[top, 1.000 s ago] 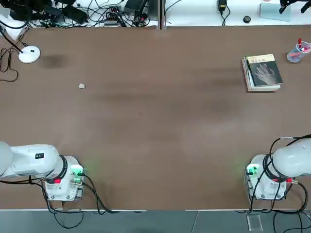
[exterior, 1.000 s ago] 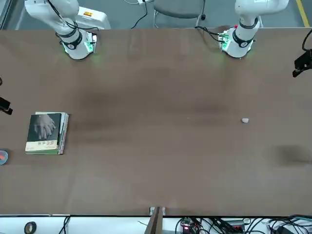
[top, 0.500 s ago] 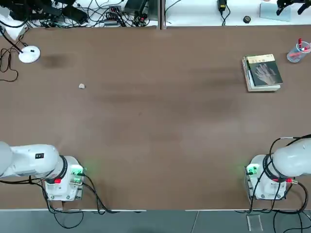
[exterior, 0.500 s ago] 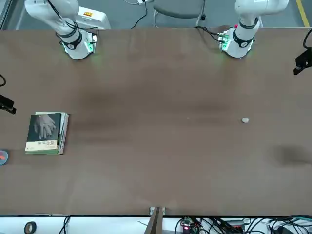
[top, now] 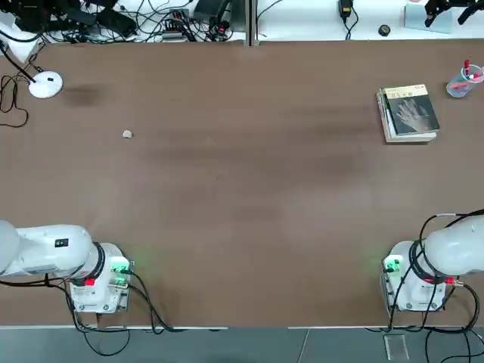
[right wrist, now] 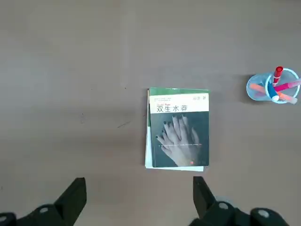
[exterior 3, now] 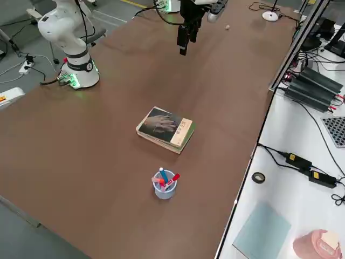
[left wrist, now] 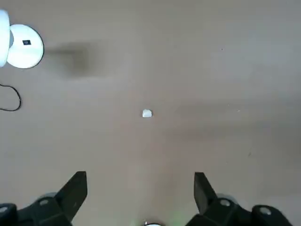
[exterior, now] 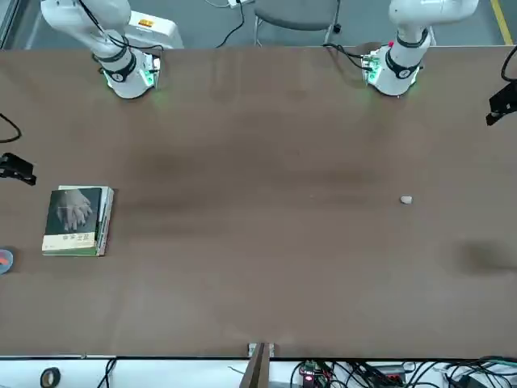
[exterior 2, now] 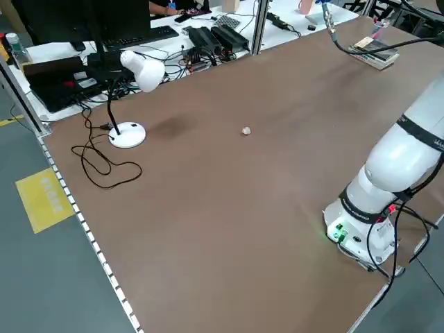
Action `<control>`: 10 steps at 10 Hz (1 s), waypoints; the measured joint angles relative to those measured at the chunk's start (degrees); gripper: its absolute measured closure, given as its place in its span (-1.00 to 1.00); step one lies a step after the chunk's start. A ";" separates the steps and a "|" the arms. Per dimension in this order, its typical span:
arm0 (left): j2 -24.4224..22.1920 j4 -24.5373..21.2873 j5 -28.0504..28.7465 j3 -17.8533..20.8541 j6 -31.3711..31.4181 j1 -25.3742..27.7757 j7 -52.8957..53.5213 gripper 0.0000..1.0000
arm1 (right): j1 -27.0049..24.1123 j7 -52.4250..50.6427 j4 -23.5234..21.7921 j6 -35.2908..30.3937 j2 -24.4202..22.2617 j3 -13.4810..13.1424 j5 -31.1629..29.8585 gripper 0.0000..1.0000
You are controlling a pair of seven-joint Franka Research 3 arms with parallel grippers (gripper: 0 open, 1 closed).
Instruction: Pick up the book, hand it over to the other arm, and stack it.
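You see the book (right wrist: pixel 178 129), titled "双生水莽", lying atop a thicker book (right wrist: pixel 147 141) beside a pen cup (right wrist: pixel 273 87). Both the right gripper (right wrist: pixel 136 197) and left gripper (left wrist: pixel 140 193) hover high, fingers spread.

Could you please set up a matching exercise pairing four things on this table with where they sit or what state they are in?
Things:
1. book
2. pen cup
3. desk lamp
4. right gripper

States or places:
A. holds red and blue pens
B. open, high above the book
C. lies on a thicker green-and-white book
D. stands at the table's far left corner

Pairs: 1-C, 2-A, 3-D, 4-B
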 joint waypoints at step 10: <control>0.07 0.17 0.00 -0.05 0.00 -0.03 -0.27 -1.00 | 0.10 0.68 1.57 -5.98 -0.57 0.55 -1.01 -1.00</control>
